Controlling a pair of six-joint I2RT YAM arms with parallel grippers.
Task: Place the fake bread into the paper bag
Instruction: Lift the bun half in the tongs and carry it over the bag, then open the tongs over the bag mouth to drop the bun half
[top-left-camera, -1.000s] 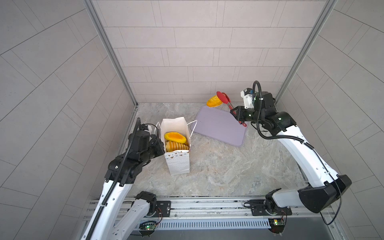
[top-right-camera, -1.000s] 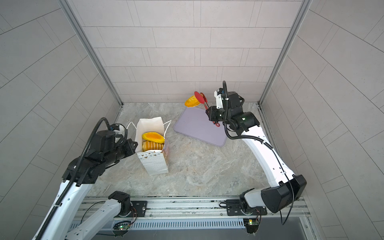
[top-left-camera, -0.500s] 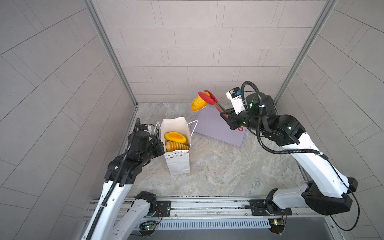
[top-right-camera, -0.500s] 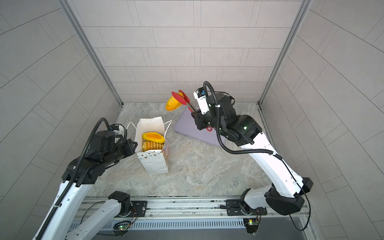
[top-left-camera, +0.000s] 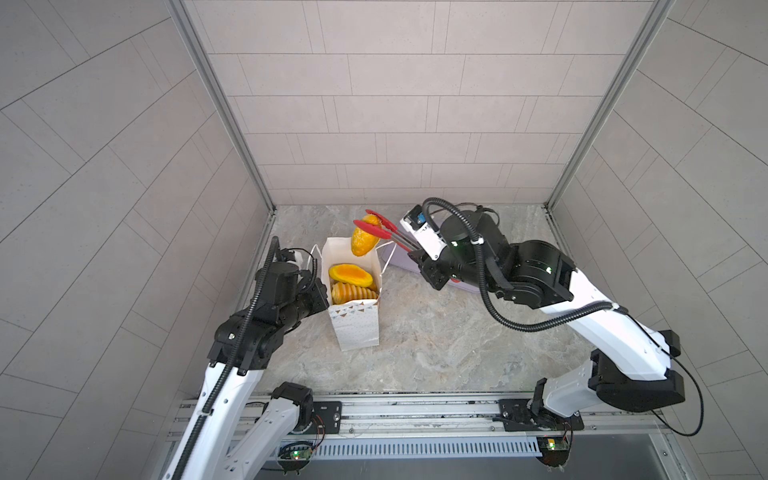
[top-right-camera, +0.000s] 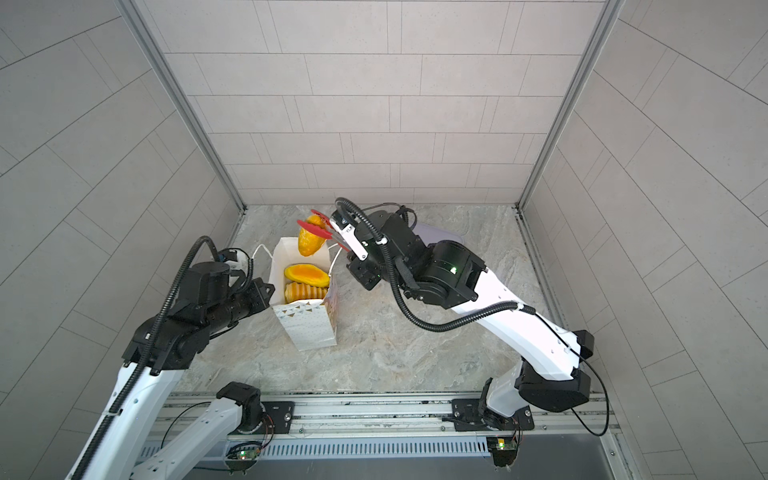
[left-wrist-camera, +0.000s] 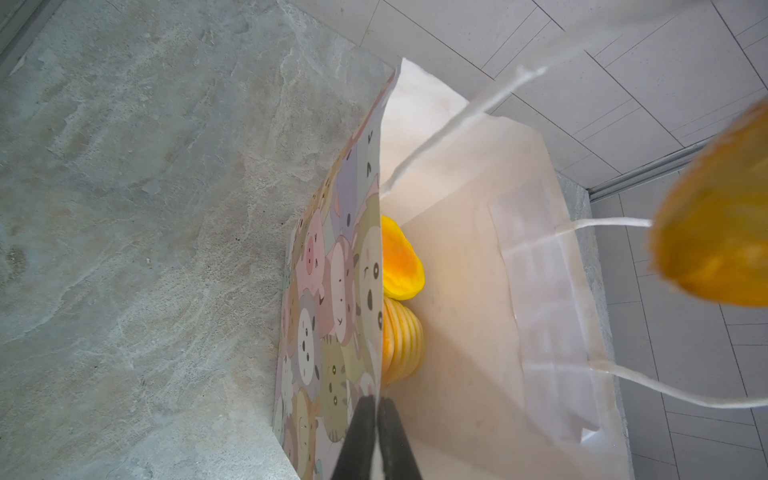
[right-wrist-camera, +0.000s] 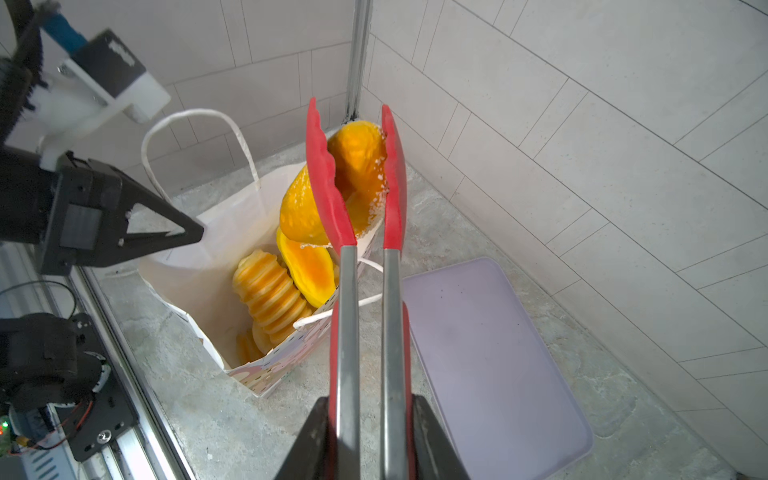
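Grey tiled walls on three sides, marbled grey surface (top-left-camera: 436, 345) beneath.

Far left: the left claw (left-wrist-camera: 377, 406), clenched tight on one wall of the paper bag (top-left-camera: 357, 328), same pinch and same spot as a second ago. Bag upright right at that claw's tips, mouth open, unmoved since then. Just past the tips, inside: an oval piece (top-left-camera: 351, 274) lying over a striped roll (top-left-camera: 355, 293), both as before.

Moved most: the tongs (top-left-camera: 380, 227) and the fake bread (top-left-camera: 362, 243) nipped between their red tips. A second ago out by the back wall, at the far end of the lilac tray. Half a second ago lifted and partway across. Now hanging over the bag's open mouth near its rim, well out ahead of the right claw.

Further right: the right claw (right-wrist-camera: 370, 415), clamped round the tongs' steel handles, swung leftward with its arm since the earlier frames.

Hard to make out:
- In both top views, the left claw's tips, tucked against the bag's wall.
- In the same views, the right claw's fingers, masked by the wrist and its camera.
- Lilac tray (right-wrist-camera: 490, 353), below and beside the right claw. Bare in the right wrist view, mostly covered by the arm in both top views, only an edge showing.
- Held bread in the left wrist view, blurred and cut off at the picture's edge.
- Deeper contents of the bag, hidden under the top pieces, apart from a glimpse of more ridged pieces in the right wrist view.
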